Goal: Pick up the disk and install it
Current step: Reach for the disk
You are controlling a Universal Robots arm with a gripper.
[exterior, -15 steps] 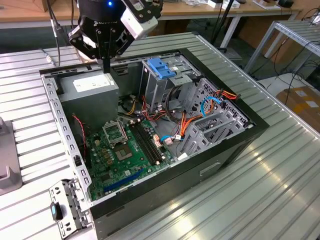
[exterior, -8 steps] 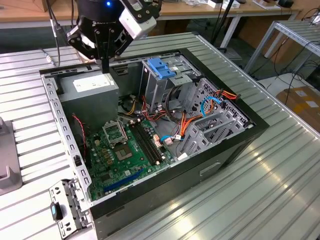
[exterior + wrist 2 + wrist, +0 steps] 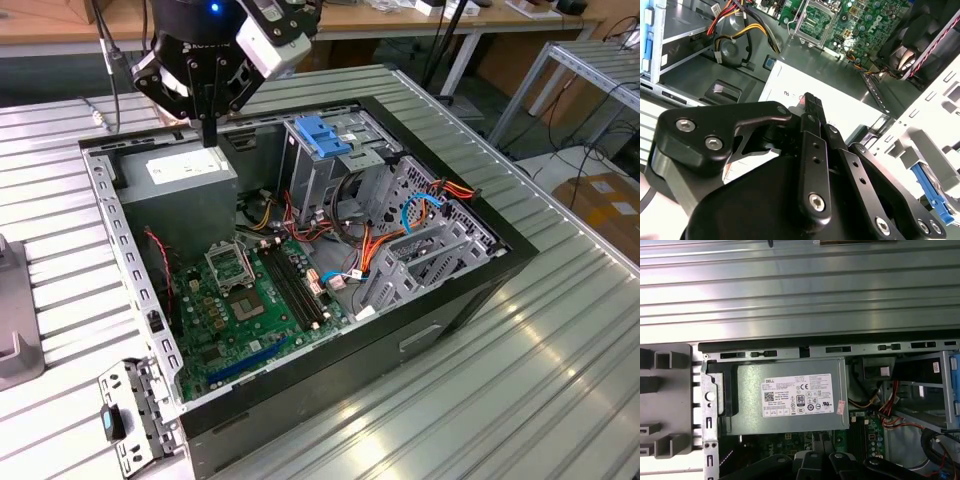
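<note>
Blue plastic is edging a flat grey piece [image 3: 931, 194] out past the back wall of the computer case [image 3: 107, 215], and I am taking that piece to be the disk. It is sitting off to the side of your gripper [image 3: 207, 135], on the side away from the drive cage [image 3: 308, 182] and near the grey holder [image 3: 670, 400]. Too little of it is showing to tell how it is lying.

Your gripper is hanging just above the grey power box [image 3: 750, 390]. Its two fingers are pressing together with nothing between them, and it is touching nothing. So the picking up is not yet done, and I am judging that you are in the reaching part of the job.

To do this part well, I am thinking height matters most. The rim of the case wall is standing between the gripper and the disk, so be going over it, not through it. The fingers are needing to be apart before they are closing around the disk. Be holding it by two flat sides that are facing each other, so it is not slipping or tipping.

Red and yellow wires [image 3: 888, 407] are bunching on the cage side of the gripper, so be keeping away from them. The blue bracket [image 3: 322, 135] on top of the cage is not the disk.
</note>
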